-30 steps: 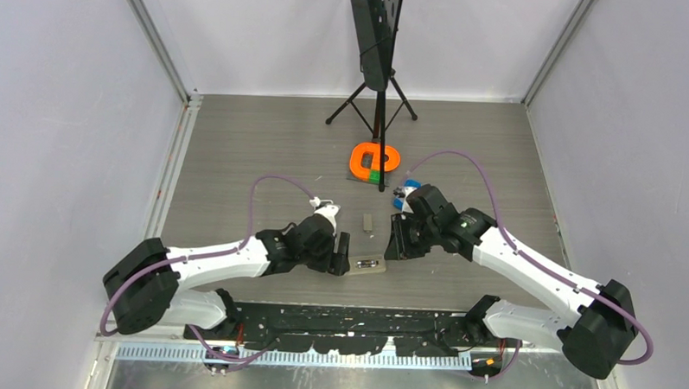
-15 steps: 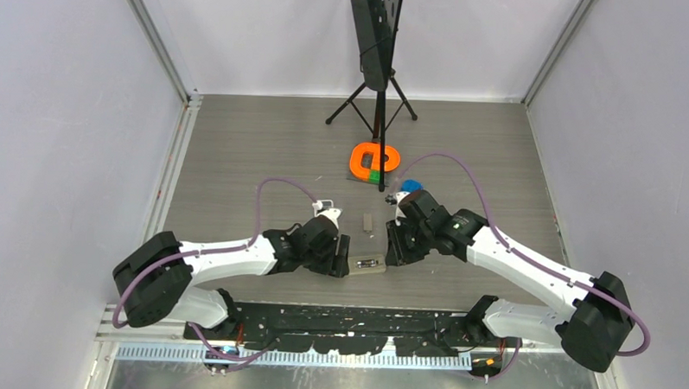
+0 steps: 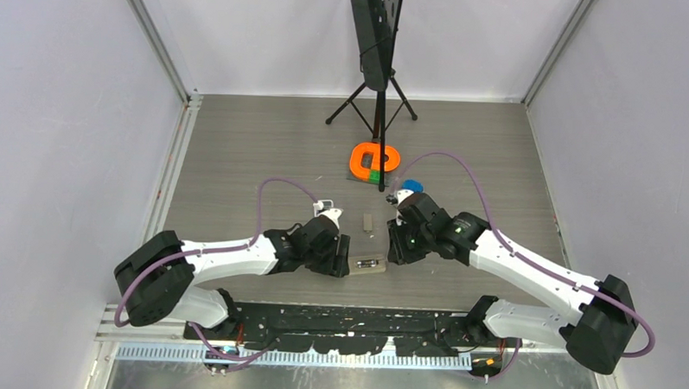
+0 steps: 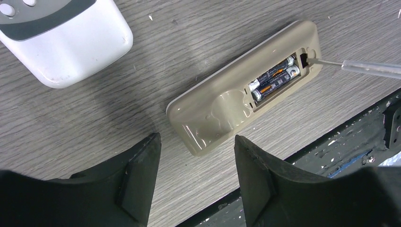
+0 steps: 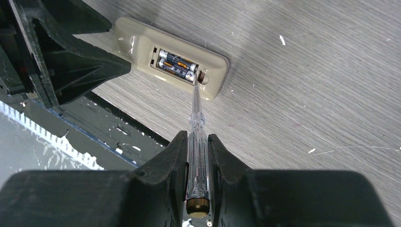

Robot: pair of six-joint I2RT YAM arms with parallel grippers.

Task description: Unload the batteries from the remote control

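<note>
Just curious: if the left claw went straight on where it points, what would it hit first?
Most likely the left claw would meet the beige remote, whose near end lies ahead between its open fingers; depth is unclear.

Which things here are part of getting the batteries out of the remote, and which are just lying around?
For the job:
beige remote, back open
two batteries inside it
clear-handled screwdriver, tip at the compartment's end

Lying about:
white remote
orange ring
blue object
black tripod stand
</note>
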